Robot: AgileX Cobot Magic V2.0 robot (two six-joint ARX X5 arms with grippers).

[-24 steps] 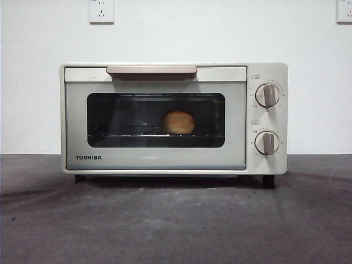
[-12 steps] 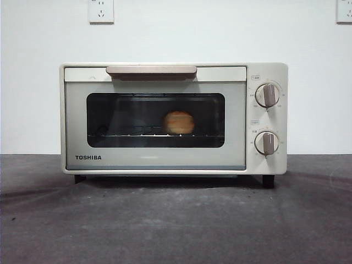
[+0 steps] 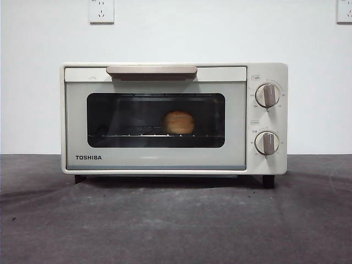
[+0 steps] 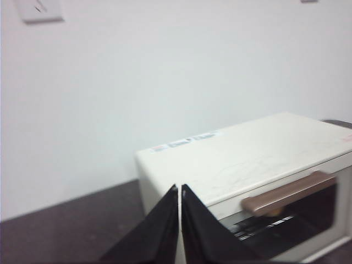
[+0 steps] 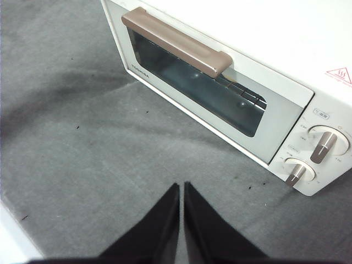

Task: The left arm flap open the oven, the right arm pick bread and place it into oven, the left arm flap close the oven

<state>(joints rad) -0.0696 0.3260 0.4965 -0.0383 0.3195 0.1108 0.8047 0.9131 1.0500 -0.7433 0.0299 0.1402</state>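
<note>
Both grippers hold nothing: the left gripper (image 4: 180,190) has its jaws pressed together and hangs above and in front of the oven (image 3: 173,118), near one top corner; the right gripper (image 5: 181,187) also has its jaws pressed together, above the dark table (image 5: 82,143) in front of the oven, apart from it. The oven door (image 3: 155,125) is closed, with its beige handle (image 3: 151,70) on top; the bread (image 3: 179,122) lies inside on the wire rack (image 3: 132,133), seen through the glass window, a bit toward the side of the two knobs (image 3: 267,94).
</note>
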